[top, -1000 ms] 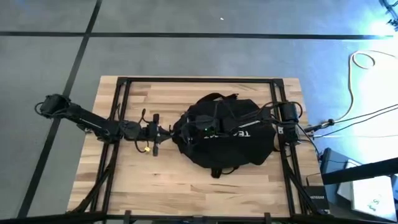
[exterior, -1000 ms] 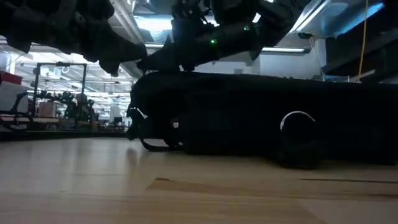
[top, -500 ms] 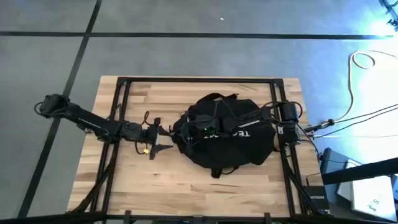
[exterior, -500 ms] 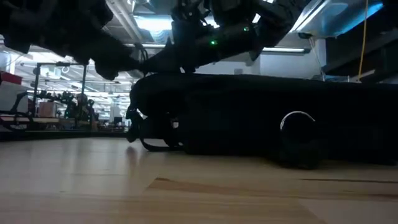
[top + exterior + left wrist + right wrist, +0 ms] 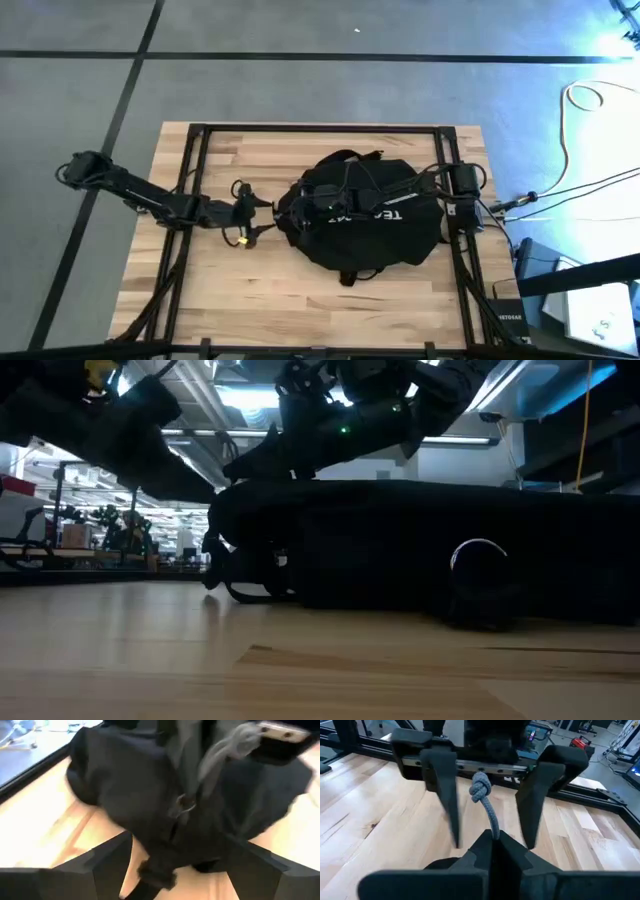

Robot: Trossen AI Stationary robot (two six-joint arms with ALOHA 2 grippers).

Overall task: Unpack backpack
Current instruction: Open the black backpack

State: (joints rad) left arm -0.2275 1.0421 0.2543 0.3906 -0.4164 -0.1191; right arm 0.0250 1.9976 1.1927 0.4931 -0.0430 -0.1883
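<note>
The black backpack (image 5: 368, 218) lies on the wooden table (image 5: 300, 290), right of centre, white lettering up. My right gripper (image 5: 492, 840) reaches from the table's right over the backpack to its left end (image 5: 300, 212) and is shut on a grey knotted cord (image 5: 481, 787). My left gripper (image 5: 266, 218) stands open just left of the backpack, facing it, nothing between its fingers (image 5: 107, 857). In the left wrist view the backpack's end (image 5: 130, 795) shows a metal zipper ring (image 5: 182, 806) with the grey cord (image 5: 225, 750) above it. My right gripper pinches the grey cord between its two fingers, a short way below the knot (image 5: 493, 827). The fingers come from the table's right side, along the top of the backpack. The knotted end (image 5: 480, 789) sticks out past the fingertips toward my left gripper. Where the cord joins the backpack is hidden.
A black metal frame (image 5: 190, 200) runs round the table top, with rails along the left, far and right sides. Cables (image 5: 560, 190) trail off the right edge. Bare wood lies near the front edge and at the far left corner.
My left gripper has opened: its fingers were together a second ago and now stand wide apart in front of the backpack's left end. The backpack and my right gripper have stayed where they were.
</note>
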